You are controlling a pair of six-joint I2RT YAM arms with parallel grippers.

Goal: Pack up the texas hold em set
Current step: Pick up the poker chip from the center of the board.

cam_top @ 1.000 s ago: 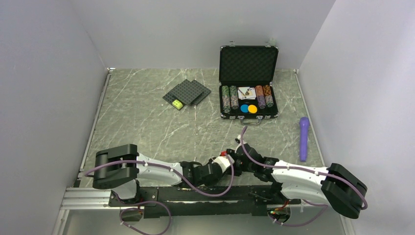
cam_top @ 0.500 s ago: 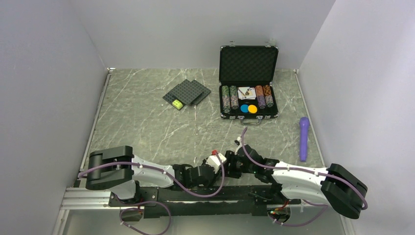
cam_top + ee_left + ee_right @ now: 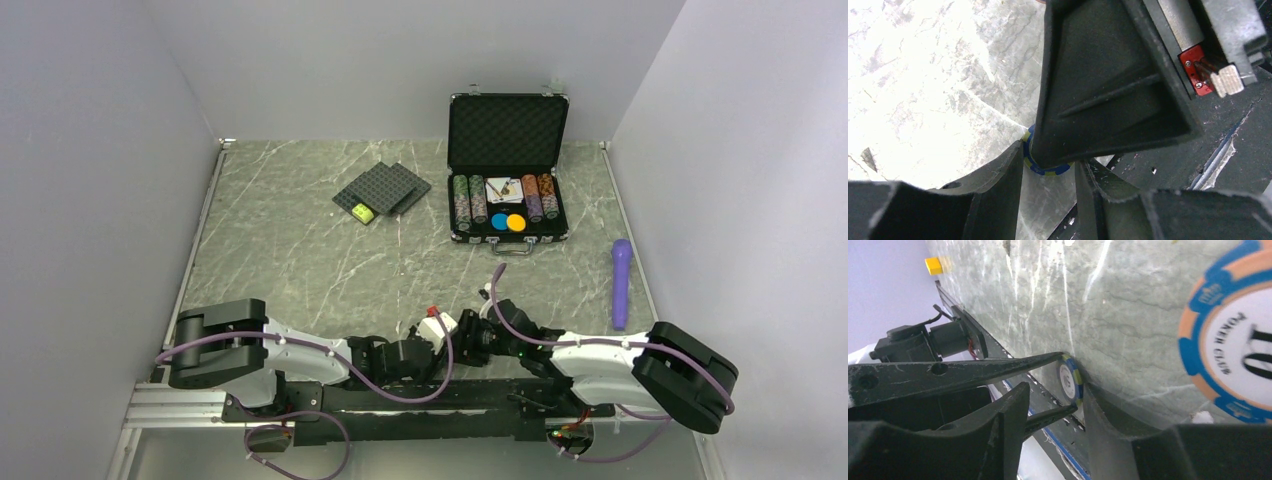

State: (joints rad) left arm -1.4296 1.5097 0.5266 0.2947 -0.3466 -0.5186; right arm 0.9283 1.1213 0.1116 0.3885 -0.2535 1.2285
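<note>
Near edge cramped: my left gripper, pinching a chip, sits between the parted jaws of my right gripper. Open tabletop ahead to briefcase; purple stick at right.

From above, soft and even light fills the space between the pale walls. The table shows no glare, its shadows are faint, and the picture is sharp throughout. In the left wrist view the table burns out to white at the upper left, while the dark fingers of the left pincer sit underexposed and slightly soft. In the right wrist view the small blue-and-yellow chip is crisp. The big blue-and-orange chip looms at the right edge, a little soft.
</note>
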